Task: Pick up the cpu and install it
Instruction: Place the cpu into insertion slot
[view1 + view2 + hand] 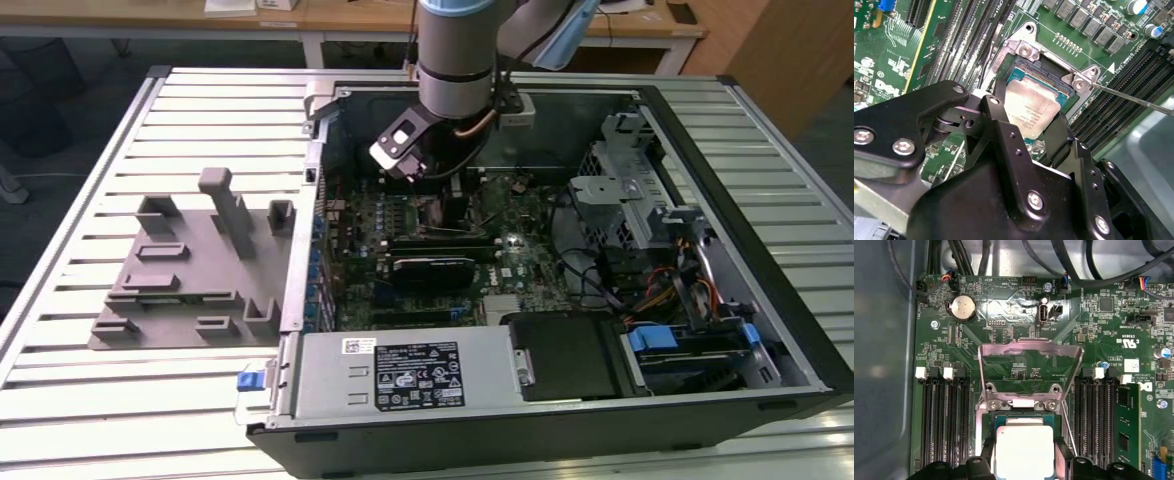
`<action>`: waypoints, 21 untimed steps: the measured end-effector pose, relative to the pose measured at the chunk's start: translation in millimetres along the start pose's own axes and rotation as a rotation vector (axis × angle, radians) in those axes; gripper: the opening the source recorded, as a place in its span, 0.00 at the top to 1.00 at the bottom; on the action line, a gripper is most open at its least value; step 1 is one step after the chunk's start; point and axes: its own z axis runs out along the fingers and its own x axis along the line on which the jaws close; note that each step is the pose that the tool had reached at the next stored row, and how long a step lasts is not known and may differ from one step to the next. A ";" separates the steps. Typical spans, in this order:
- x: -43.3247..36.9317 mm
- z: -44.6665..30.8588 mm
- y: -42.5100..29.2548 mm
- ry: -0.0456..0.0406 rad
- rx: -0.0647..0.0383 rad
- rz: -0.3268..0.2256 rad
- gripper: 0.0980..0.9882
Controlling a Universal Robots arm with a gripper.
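Note:
The cpu (1031, 111), a small square chip with a pale silver top, lies level in or just over the motherboard socket (1026, 55). My gripper (1029, 127) reaches down over it, one black finger against each of two opposite sides, shut on the chip. In the first wrist view the cpu (1024, 452) sits between the same fingertips (988, 456), below the raised metal load plate (1029, 347). In the exterior view the arm (454, 60) reaches down into the open computer case (747, 150), with the gripper (445, 190) low over the board.
A thin socket lever (1134, 97) sticks out beside the socket. Empty memory slots (944, 425) flank it, and one slot holds a RAM stick (1126, 425). A grey tray (187, 270) lies outside the case on the exterior view's left. The power supply (400, 375) and drive cage (627, 200) crowd the case.

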 end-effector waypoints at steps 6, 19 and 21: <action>0.0 2.3 -0.1 -0.0004 0.000 0.004 0.50; -0.2 5.3 -0.7 -0.0007 0.001 0.007 0.50; -0.2 5.4 -0.7 -0.0006 0.000 0.007 0.50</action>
